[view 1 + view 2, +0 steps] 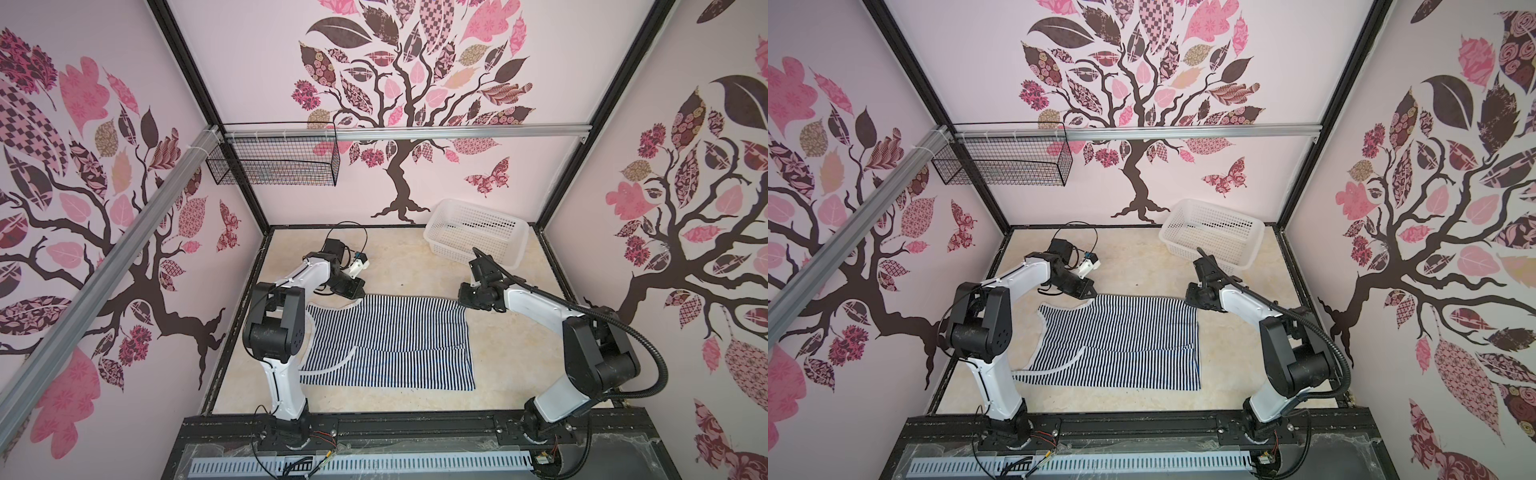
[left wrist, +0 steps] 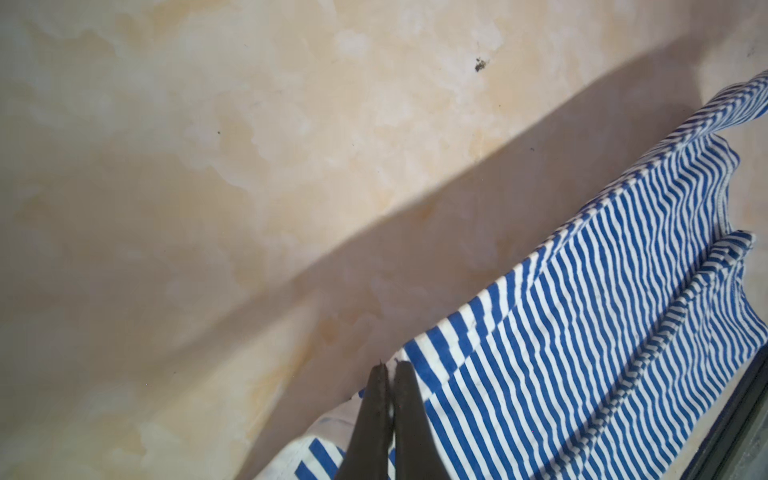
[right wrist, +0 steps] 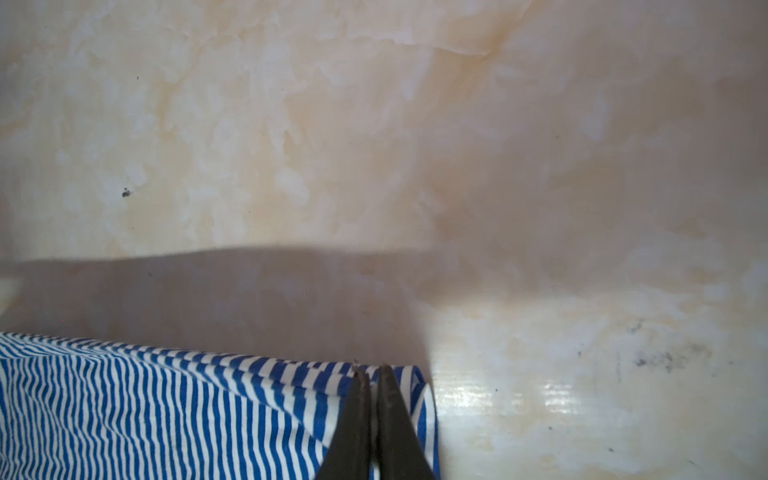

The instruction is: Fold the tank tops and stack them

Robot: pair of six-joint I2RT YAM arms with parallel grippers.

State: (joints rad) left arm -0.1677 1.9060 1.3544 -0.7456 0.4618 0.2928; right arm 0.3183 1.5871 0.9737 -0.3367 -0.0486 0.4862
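Observation:
A navy-and-white striped tank top lies spread on the beige table, with white-edged armholes toward the left and a crease across its near half. My left gripper is shut on the far left corner of the cloth; in the left wrist view the gripper pinches the white-edged fabric. My right gripper is shut on the far right corner, and in the right wrist view it clamps the striped hem. The held edge casts a wide shadow on the table.
A white perforated plastic basket stands at the back right of the table. A black wire basket hangs on the back wall at the left. The black frame rail carrying both arm bases runs along the near edge.

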